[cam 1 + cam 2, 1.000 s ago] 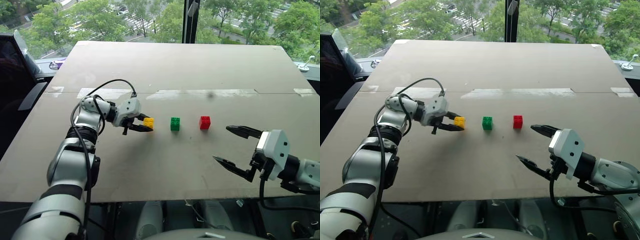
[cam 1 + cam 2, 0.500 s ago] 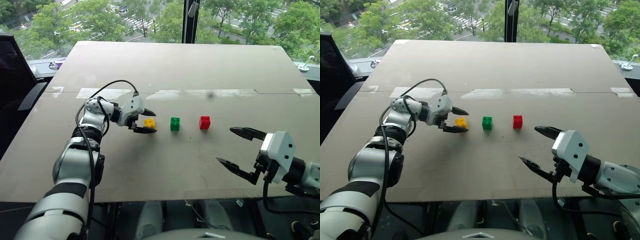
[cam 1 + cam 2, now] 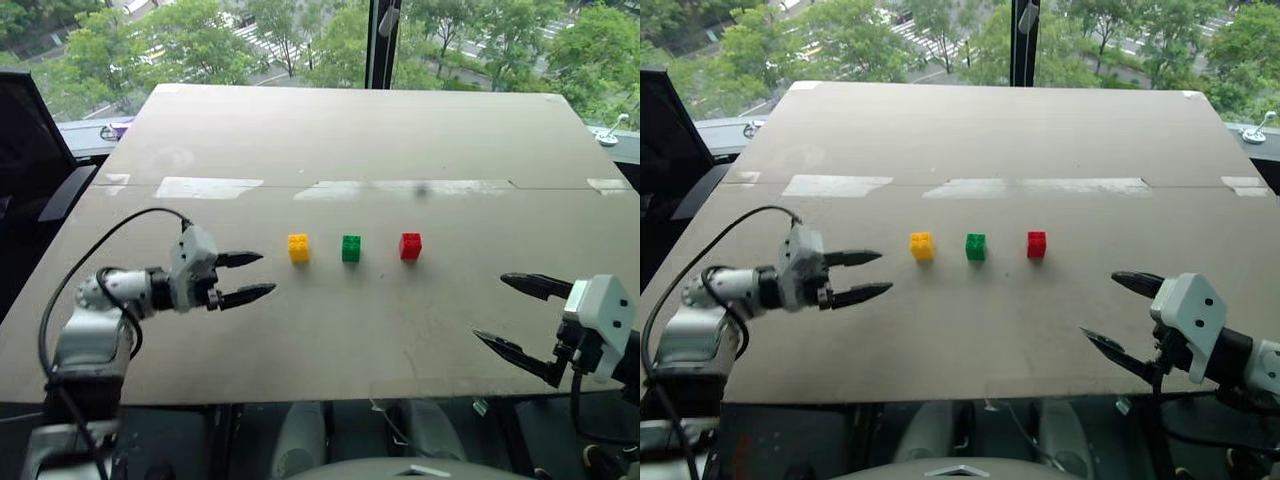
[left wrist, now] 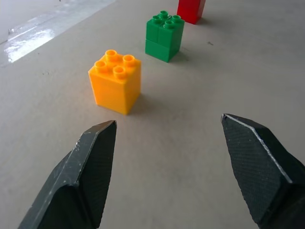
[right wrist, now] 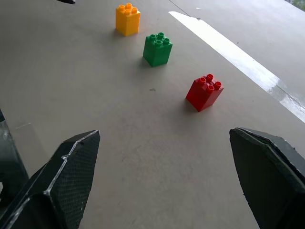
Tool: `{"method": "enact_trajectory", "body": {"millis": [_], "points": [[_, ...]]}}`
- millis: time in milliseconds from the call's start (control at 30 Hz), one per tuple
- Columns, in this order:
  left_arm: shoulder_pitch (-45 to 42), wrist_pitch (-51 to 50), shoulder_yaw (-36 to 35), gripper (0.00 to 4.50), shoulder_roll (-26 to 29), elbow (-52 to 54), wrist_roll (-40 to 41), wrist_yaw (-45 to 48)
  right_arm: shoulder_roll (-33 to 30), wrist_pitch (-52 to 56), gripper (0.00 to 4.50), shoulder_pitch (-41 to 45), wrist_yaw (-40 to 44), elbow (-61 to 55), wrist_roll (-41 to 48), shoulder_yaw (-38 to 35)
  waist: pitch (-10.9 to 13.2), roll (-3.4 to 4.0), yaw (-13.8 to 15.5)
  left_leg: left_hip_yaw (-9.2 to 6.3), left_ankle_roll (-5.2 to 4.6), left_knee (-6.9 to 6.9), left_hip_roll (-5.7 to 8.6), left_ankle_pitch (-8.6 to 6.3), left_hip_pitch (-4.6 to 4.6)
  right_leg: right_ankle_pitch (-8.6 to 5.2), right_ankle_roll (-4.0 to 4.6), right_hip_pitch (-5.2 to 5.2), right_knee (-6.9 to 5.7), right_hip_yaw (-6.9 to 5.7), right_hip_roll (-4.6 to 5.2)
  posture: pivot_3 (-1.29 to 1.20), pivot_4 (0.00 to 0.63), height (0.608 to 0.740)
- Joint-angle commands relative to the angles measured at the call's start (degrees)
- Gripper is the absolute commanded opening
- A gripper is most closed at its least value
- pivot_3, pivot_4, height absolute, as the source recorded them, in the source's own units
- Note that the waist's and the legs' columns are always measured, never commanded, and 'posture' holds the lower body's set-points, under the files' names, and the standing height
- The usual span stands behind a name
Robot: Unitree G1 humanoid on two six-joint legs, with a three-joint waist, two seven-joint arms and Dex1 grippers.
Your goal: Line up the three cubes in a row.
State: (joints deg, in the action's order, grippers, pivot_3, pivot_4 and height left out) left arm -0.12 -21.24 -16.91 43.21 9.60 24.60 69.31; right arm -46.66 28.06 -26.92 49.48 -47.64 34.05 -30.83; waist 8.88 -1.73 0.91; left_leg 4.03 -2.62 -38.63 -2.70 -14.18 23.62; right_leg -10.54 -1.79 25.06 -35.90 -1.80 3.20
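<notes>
Three studded cubes stand in a row across the middle of the table: the yellow cube (image 3: 298, 248) on the left, the green cube (image 3: 351, 248) in the middle, the red cube (image 3: 410, 246) on the right. My left gripper (image 3: 254, 276) hovers open a short way left of the yellow cube, nothing between its fingers. In the left wrist view the yellow cube (image 4: 116, 81) stands just beyond the fingertips. My right gripper (image 3: 518, 316) stands wide open and empty near the front right edge, well apart from the red cube (image 5: 205, 92).
The table (image 3: 330, 340) is a brown board with strips of clear tape (image 3: 400, 187) across its middle. A window with trees lies beyond its far edge. A dark chair (image 3: 30, 140) stands off the left side.
My left gripper let go of the yellow cube, opened, and drew back to the left and toward the front. The right gripper shifted right toward the table's corner.
</notes>
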Motion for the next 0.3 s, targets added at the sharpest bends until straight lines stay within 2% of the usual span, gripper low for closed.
{"method": "enact_trajectory", "body": {"millis": [33, 133, 300], "points": [[9.4, -7.4, -8.9, 3.57, 0.6, 13.9, 5.7, -5.3, 0.4, -3.7, 4.50, -3.0, 4.3, 3.5, -1.3, -5.3, 0.0, 0.04, 0.0, -0.02, 0.01, 0.00, 0.00, 0.00, -0.01, 0.00, 0.00, -0.01, 0.00, -0.03, 0.00, 0.00, 0.150, 0.740], [17.1, -9.3, -14.1, 3.57, -0.4, 18.0, 7.4, -7.7, 0.9, -6.2, 4.50, -5.2, 6.7, 7.0, -2.6, -7.6, -0.1, 0.18, -0.1, -0.03, 0.03, 0.01, 0.00, -0.01, -0.12, -0.01, 0.01, -0.05, 0.00, -0.07, -0.01, 0.00, 0.150, 0.740], [22.9, -9.7, -16.0, 3.57, -1.8, 19.3, 8.8, -10.1, 0.8, -9.9, 4.50, -6.2, 10.0, 12.1, -4.4, -8.7, -0.1, 0.29, 0.0, 0.02, 0.29, 0.08, 0.01, -0.17, -0.29, -0.02, 0.01, -0.11, 0.01, -0.05, 0.00, 0.00, 0.150, 0.740]]}}
